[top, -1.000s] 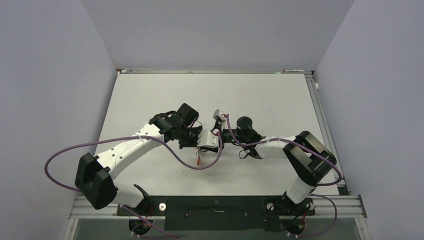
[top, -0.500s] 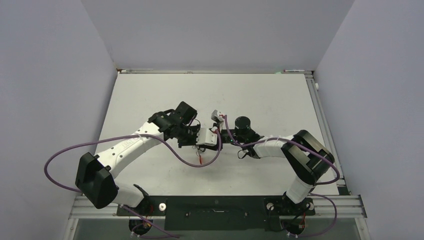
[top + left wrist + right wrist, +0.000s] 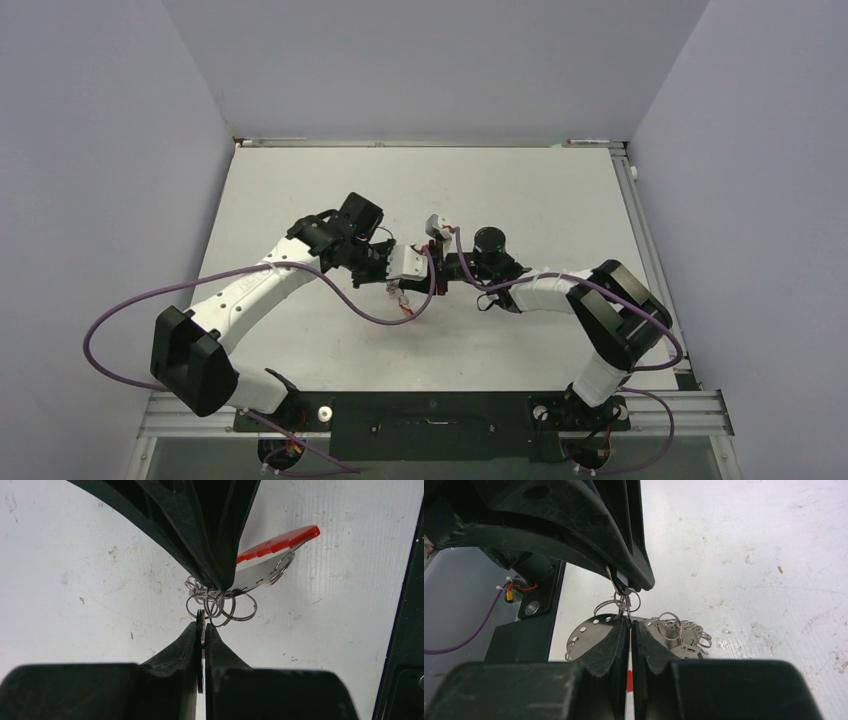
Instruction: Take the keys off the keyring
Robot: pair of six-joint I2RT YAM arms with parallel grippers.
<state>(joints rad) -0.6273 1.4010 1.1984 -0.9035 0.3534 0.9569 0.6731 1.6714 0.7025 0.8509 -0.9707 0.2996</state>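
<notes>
Pinching a thin flat metal piece, judged to be one of the keys [image 3: 201, 614], the left pincer [image 3: 202, 626] is pressed together on it. Just beyond, the wire rings [image 3: 235, 609] of the keyring [image 3: 257, 572] are hung between both arms, and its band is clamped by the closed right pincer [image 3: 630, 625], so that the key can be pulled against a fixed ring. All is held above the surface [image 3: 75, 580]. No container is seen.

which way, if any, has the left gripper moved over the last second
Yes. In the top view the left gripper has shifted toward the table's far edge.
</notes>
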